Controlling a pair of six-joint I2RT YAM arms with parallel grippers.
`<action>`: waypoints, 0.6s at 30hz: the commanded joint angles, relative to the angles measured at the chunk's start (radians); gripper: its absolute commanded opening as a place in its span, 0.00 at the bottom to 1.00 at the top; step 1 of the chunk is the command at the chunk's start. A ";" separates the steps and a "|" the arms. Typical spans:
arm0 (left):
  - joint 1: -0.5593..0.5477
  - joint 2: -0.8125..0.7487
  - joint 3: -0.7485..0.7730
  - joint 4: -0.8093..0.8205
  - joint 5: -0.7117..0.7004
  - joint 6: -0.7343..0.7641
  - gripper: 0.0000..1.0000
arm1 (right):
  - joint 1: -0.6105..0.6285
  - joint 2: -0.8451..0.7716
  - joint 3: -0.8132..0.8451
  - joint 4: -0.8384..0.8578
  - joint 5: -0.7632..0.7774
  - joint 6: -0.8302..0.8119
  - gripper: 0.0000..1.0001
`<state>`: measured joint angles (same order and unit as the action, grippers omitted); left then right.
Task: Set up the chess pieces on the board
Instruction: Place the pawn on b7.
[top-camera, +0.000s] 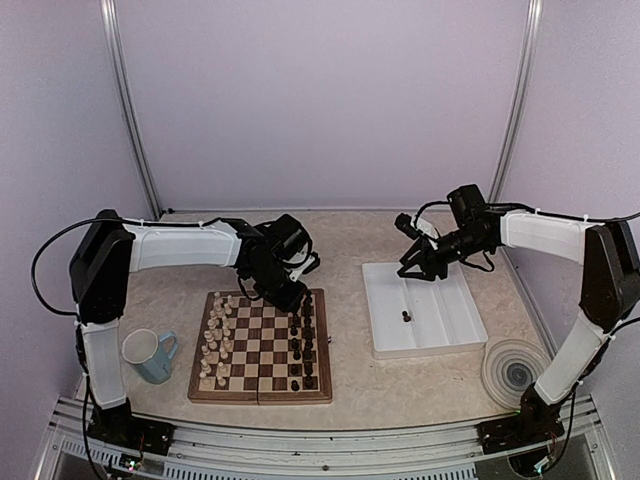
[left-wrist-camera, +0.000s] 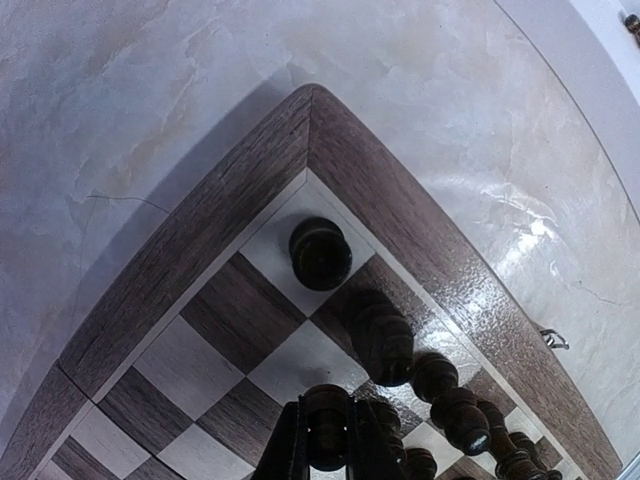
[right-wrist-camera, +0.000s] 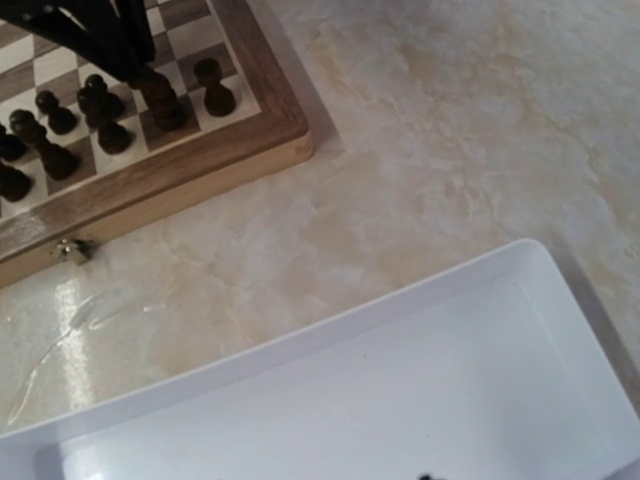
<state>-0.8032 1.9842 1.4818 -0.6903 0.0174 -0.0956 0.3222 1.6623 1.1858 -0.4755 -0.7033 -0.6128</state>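
Left gripper (top-camera: 297, 298), clamped on a dark piece (left-wrist-camera: 326, 425) at the board's (top-camera: 262, 396) far right corner, should set it down upright, clear of neighbours (left-wrist-camera: 380, 335), while right gripper (top-camera: 415, 268) hangs open over the tray (top-camera: 455, 335).

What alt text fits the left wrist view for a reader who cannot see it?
The left gripper, at the bottom edge, pinches a dark chess piece near a corner of the chessboard. More dark pieces line the board's right edge, one standing on the pale corner square; marbled tabletop lies beyond.
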 joint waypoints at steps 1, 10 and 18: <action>0.006 0.008 0.019 -0.008 0.024 0.014 0.06 | -0.012 0.000 -0.007 0.003 -0.007 -0.012 0.41; 0.003 0.030 0.034 -0.010 0.023 0.014 0.12 | -0.012 0.002 -0.005 -0.002 -0.010 -0.011 0.41; -0.004 0.021 0.041 -0.010 -0.014 0.009 0.24 | -0.012 -0.002 -0.003 -0.003 -0.013 -0.007 0.41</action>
<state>-0.8040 2.0026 1.4929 -0.6922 0.0219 -0.0914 0.3218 1.6623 1.1858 -0.4759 -0.7033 -0.6136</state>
